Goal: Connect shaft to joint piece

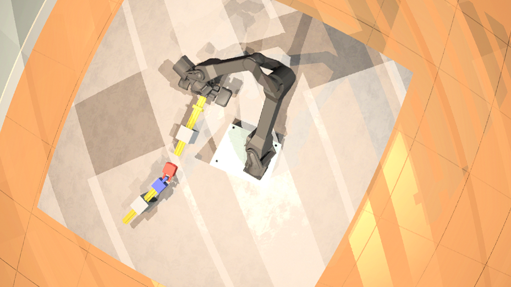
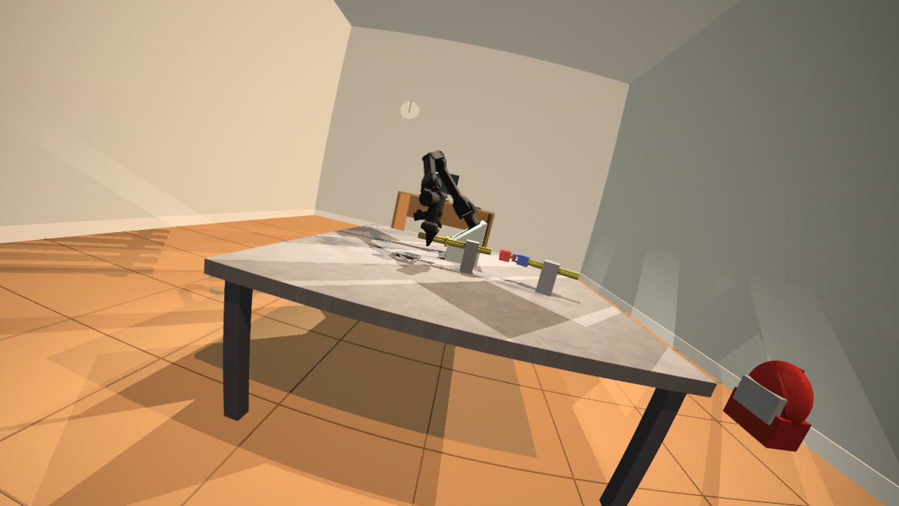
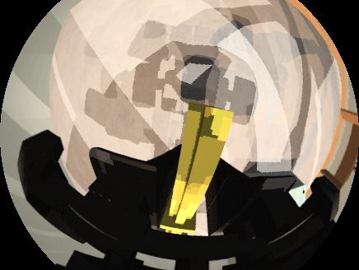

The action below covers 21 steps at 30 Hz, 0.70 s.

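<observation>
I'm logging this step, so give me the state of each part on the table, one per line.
Gripper: jaws shut on the sliding shaft's far end.
Sliding shaft: in its block, tip short of the joint piece.
Joint piece: free, opening unfilled.
Fixed shaft: in its block.

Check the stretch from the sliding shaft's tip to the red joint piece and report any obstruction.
Nothing visible blocks it. The gripper is shut on the yellow shaft's far end; past the white block, bare table lies between the shaft's tip and the red joint piece.
</observation>
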### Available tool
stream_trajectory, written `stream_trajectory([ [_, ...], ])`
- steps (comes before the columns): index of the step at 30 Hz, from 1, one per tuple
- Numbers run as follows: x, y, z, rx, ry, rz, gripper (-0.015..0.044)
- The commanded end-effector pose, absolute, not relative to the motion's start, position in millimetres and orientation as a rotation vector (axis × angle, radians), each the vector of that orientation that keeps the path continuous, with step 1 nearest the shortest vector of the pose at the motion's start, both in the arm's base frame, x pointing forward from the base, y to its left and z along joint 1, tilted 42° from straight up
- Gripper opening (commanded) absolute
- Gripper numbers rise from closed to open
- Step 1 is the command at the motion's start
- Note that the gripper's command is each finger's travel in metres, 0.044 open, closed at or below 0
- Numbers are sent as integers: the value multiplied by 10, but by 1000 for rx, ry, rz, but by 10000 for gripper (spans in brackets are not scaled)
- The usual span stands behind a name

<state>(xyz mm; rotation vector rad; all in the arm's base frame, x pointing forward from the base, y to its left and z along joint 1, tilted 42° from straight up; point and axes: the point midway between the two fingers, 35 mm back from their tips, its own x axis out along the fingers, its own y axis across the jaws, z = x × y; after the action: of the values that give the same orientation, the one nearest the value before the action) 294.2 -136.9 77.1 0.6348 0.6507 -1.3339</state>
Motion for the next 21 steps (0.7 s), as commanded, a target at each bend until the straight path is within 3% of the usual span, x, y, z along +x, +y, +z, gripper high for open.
stream_trajectory([
  [1,2938,-1308,712,639,651,-1328,0],
  [21,2917,-1075,500,641,652,-1326,0],
])
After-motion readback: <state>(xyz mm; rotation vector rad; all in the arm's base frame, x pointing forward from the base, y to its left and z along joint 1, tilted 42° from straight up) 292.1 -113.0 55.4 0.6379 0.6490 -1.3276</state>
